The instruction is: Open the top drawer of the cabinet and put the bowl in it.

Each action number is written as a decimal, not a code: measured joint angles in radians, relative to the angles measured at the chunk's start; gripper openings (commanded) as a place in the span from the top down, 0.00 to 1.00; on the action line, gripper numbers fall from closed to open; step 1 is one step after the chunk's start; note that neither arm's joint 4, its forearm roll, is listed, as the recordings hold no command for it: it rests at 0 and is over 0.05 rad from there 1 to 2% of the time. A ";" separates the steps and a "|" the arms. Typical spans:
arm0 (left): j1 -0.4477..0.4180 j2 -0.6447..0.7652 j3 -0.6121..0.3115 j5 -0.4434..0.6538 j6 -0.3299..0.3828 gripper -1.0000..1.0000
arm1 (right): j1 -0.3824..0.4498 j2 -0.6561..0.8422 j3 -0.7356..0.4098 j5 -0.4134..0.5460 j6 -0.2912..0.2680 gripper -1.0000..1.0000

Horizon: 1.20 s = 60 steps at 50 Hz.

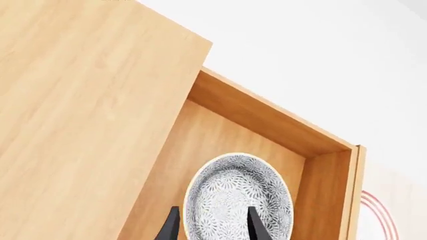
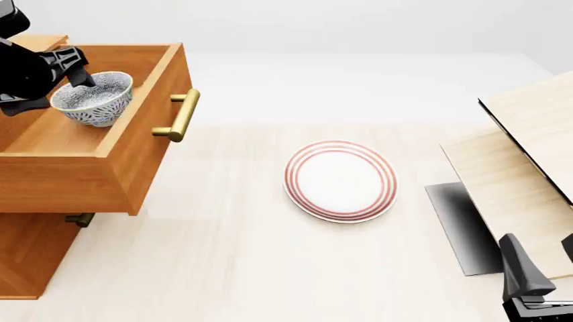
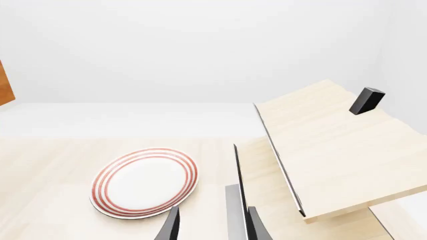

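The top drawer (image 2: 85, 144) of the cabinet (image 2: 31, 251) stands pulled out, and the left gripper (image 2: 70, 75) is open at the rim of the bowl (image 2: 93, 98), which rests inside the drawer's walls. On the worktop (image 2: 233, 268) a red-ringed plate (image 2: 341, 180) lies well apart from the cabinet, with a pale wood structure (image 2: 528, 168) beyond it. The right gripper (image 3: 212, 225) hangs near that structure, its fingers apart and holding nothing.

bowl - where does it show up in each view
Left wrist: bowl low in the frame, between the left gripper fingers, in the open drawer.
Front: bowl at upper left, resting in the drawer.
Right wrist: not in it.
Shared landmark: the plate, whole in the front and right wrist views, only its edge in the left wrist view.
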 measured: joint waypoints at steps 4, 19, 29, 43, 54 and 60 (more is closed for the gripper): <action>0.001 -0.001 0.001 0.001 0.007 0.00 | 0.000 0.000 0.000 0.000 0.000 0.00; 0.004 -0.013 -0.015 0.026 0.029 0.00 | 0.000 0.000 0.000 0.000 0.000 0.00; 0.005 -0.036 -0.007 0.039 0.035 0.00 | 0.000 0.000 0.000 0.000 0.000 0.00; 0.007 -0.088 -0.011 0.080 0.044 0.00 | 0.000 0.000 0.000 0.000 0.000 0.00; 0.005 -0.135 -0.016 0.117 0.050 0.00 | 0.000 0.000 0.000 0.000 0.000 0.00; 0.000 -0.165 -0.018 0.139 0.052 0.00 | 0.000 0.000 0.000 0.000 0.000 0.00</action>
